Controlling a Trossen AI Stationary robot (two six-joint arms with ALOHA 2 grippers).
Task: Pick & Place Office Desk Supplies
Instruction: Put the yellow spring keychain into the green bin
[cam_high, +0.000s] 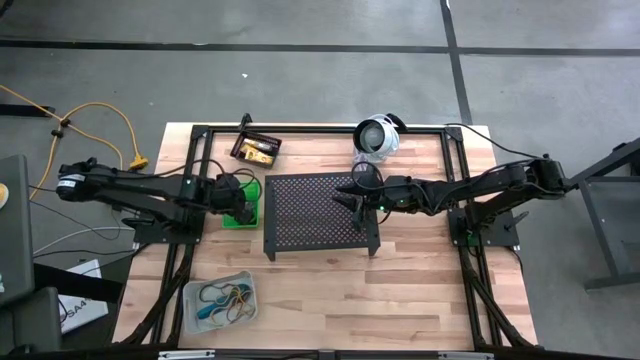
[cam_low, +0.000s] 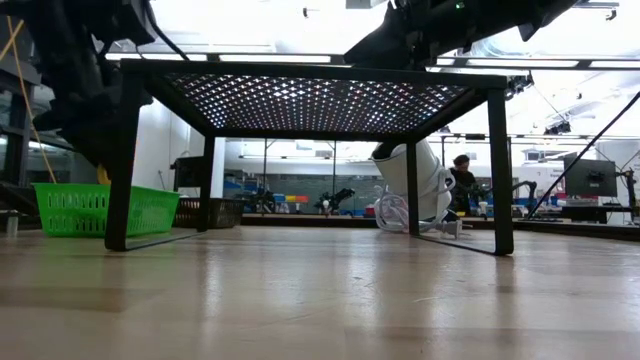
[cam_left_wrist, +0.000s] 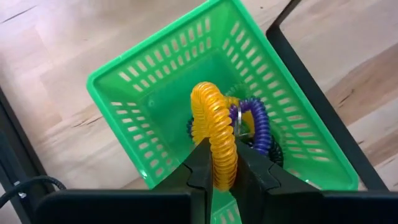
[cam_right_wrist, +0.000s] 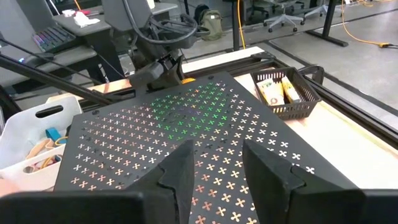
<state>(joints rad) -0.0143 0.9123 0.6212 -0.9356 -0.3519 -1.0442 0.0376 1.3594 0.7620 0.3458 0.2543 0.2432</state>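
My left gripper is over the green bin, shut on a yellow coil loop. A purple coil loop and a dark one lie on the bin's floor. In the high view this gripper is at the green bin, just left of the black perforated stand. My right gripper hovers open above the stand's top, with nothing between its fingers. My left gripper pinches the yellow coil loop's near end between its two fingers. The fingers slant down from above into the bin's mouth. The rest of the coil sticks out past the fingertips over the purple loop; whether it touches the loops below, I cannot tell.
A black bin holding yellow items stands at the far left of the stand. A clear bin with several coloured bands sits near the front left. A round white-and-silver device lies behind the stand. Bare wood lies in front of the stand.
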